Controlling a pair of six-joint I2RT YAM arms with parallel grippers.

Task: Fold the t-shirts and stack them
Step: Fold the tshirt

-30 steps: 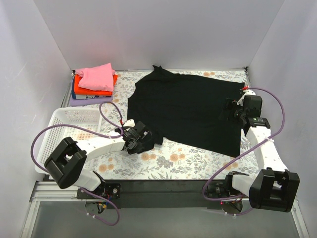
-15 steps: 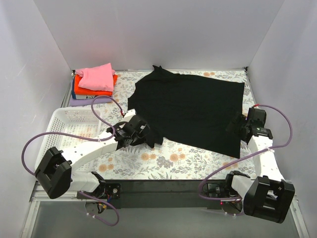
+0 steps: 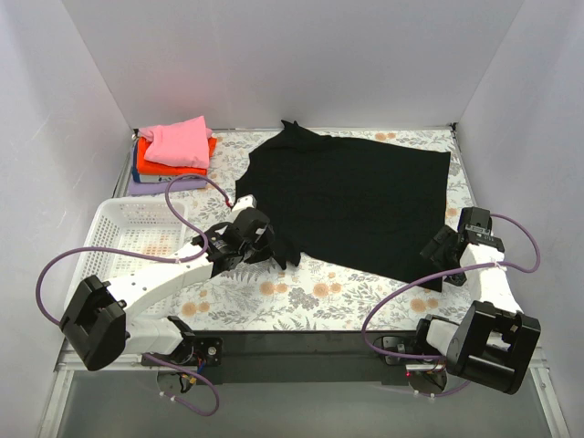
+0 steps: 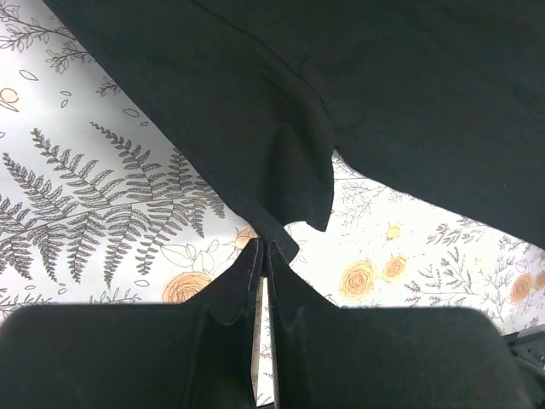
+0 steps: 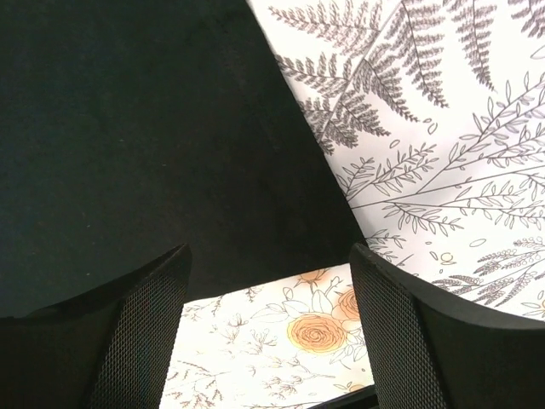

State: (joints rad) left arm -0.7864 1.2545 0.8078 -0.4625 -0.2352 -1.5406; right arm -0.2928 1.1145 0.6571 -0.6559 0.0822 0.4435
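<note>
The black t-shirt (image 3: 351,196) lies spread flat on the flowered tablecloth. My left gripper (image 3: 272,251) is shut on its near left sleeve. In the left wrist view the jaws (image 4: 262,249) pinch a tip of black cloth (image 4: 289,162) just above the table. My right gripper (image 3: 436,246) is open and empty at the shirt's near right corner. In the right wrist view the open gripper (image 5: 271,260) hovers over that hem corner (image 5: 153,153). A folded stack at the back left has the pink tee (image 3: 178,140) on top, then the orange one (image 3: 173,168) and the lilac one (image 3: 160,186).
The white mesh basket (image 3: 123,239) stands at the left beside my left arm. White walls close in the table on three sides. The flowered tablecloth (image 3: 319,292) shows along the front below the shirt.
My right gripper has moved from over the shirt's right side towards the near edge, to the shirt's near right corner. My left gripper has shifted slightly back with the sleeve still held.
</note>
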